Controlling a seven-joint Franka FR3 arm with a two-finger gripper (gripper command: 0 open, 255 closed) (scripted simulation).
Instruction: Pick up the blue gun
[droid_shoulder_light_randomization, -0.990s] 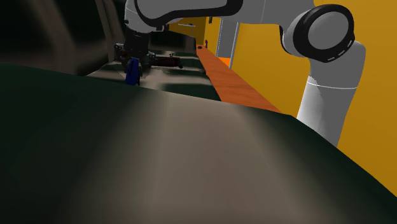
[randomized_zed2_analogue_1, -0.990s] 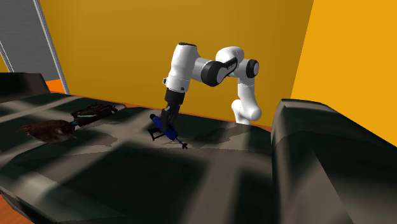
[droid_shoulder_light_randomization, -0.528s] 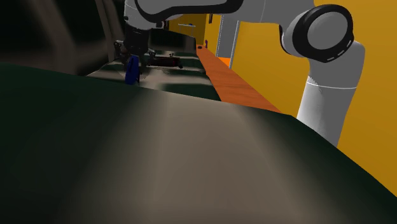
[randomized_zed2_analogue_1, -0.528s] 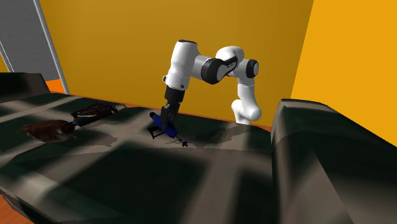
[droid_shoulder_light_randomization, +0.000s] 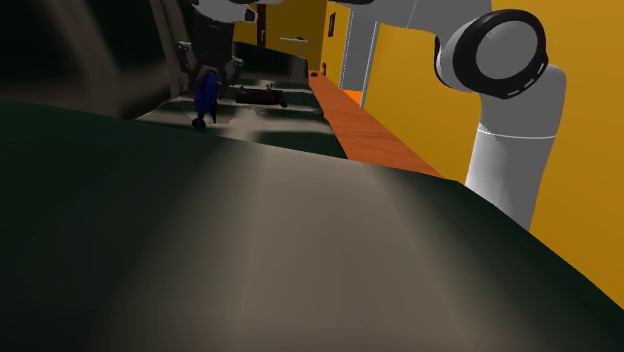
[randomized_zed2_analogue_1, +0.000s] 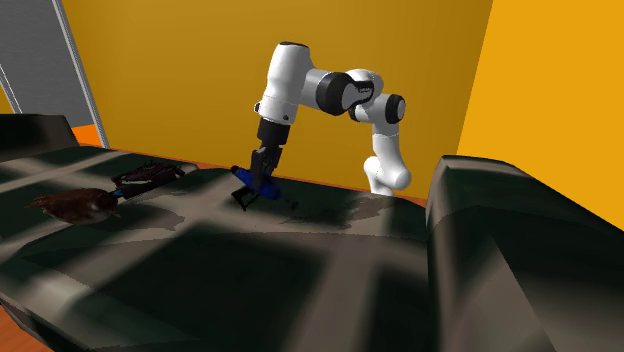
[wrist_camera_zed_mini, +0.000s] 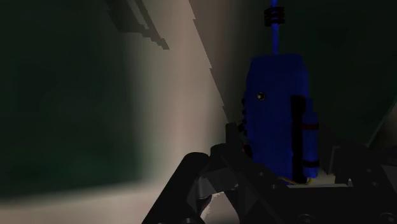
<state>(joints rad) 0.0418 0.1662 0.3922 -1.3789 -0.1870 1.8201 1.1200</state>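
The blue gun (randomized_zed2_analogue_1: 254, 185) hangs a little above the dark mottled surface (randomized_zed2_analogue_1: 200, 260), clasped in my black gripper (randomized_zed2_analogue_1: 260, 177), which is shut on it. In the shoulder view the blue gun (droid_shoulder_light_randomization: 205, 93) dangles under the gripper (droid_shoulder_light_randomization: 207, 72) at the far end of the surface, its thin tip pointing down. From the wrist, the blue gun (wrist_camera_zed_mini: 277, 108) stands between the fingers, and its narrow blue rod reaches away from the gripper (wrist_camera_zed_mini: 280, 173). The fingers' pads are mostly hidden behind the gun's body.
A dark reddish-brown object (randomized_zed2_analogue_1: 76, 203) and a dark, black-and-maroon one (randomized_zed2_analogue_1: 148, 175) lie on the surface at the second exterior view's left. A dark hump (randomized_zed2_analogue_1: 520, 250) rises at that view's right. An orange strip (droid_shoulder_light_randomization: 370, 135) runs beside the surface.
The arm has risen and carried the blue gun up off the surface; a second ago its tip rested on the surface. The other objects have not moved.
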